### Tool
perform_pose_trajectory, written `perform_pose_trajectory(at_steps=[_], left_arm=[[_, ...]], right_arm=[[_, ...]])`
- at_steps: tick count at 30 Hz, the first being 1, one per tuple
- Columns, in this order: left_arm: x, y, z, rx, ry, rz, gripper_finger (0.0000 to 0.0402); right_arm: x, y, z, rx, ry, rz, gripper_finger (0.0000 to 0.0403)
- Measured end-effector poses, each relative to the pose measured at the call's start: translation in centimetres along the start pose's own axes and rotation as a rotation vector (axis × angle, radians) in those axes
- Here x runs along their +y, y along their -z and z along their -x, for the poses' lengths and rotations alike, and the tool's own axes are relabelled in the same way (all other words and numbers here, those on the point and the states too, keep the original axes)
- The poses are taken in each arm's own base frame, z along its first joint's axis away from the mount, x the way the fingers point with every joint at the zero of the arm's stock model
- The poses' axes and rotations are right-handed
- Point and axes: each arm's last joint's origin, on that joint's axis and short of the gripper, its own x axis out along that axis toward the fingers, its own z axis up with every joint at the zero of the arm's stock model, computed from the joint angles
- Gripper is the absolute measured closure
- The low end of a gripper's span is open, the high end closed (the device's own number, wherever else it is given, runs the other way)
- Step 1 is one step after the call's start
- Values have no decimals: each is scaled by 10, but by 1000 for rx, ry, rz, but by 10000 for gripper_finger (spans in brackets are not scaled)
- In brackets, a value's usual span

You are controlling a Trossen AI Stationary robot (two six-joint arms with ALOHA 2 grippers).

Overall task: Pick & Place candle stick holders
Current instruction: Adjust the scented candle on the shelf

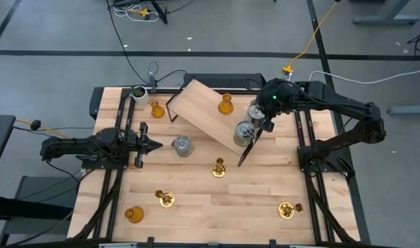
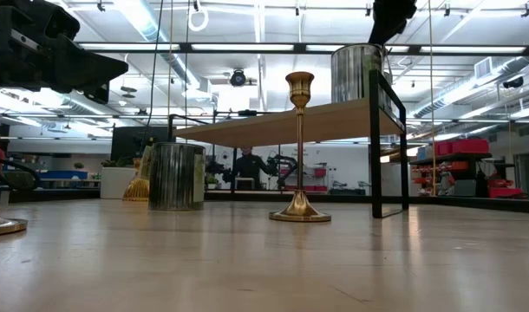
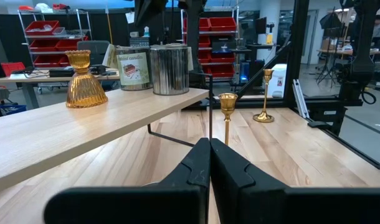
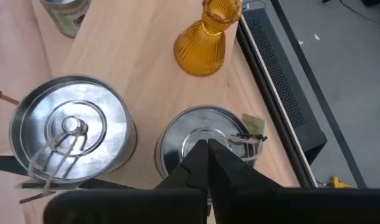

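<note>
A raised wooden shelf [image 1: 203, 114] holds an amber glass holder [image 1: 226, 105] and two silver cylinders [image 1: 255, 110] [image 1: 244, 131]. My right gripper [image 4: 207, 149] is shut just over the top of the cylinder [image 4: 177, 137] nearer the table's far edge. My left gripper [image 1: 155, 145] rests shut and level at the table's left. On the table stand a third silver cylinder [image 1: 182, 145], three brass sticks [image 1: 219, 167] [image 1: 165, 198] [image 1: 286, 210], and two amber holders [image 1: 133, 215] [image 1: 155, 109]. My right gripper comes slanting down from the table's right, its shut fingertips [image 4: 199, 152] over the middle of the silver cylinder's recessed top [image 4: 187, 140]. The fingers hide that spot, so I cannot tell whether they touch it. The cylinder stands upright on the shelf.
A small white pot with a plant [image 1: 138, 93] stands at the far left corner. The shelf's black metal frame [image 2: 375, 143] rises from the table. Bare tabletop lies along the near edge, between the brass sticks.
</note>
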Motion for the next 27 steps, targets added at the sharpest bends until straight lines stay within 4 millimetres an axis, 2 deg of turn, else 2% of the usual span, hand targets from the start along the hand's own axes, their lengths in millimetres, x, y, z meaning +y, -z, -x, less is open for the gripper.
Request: perform_pose_trajectory(at_steps=[15,27], left_arm=[[0,0,0,0,0,0,390],[0,0,0,0,0,0,390]], right_arm=[[3,18,-36,123,14,23,402],[6,19,-39,118,-55,30,402]])
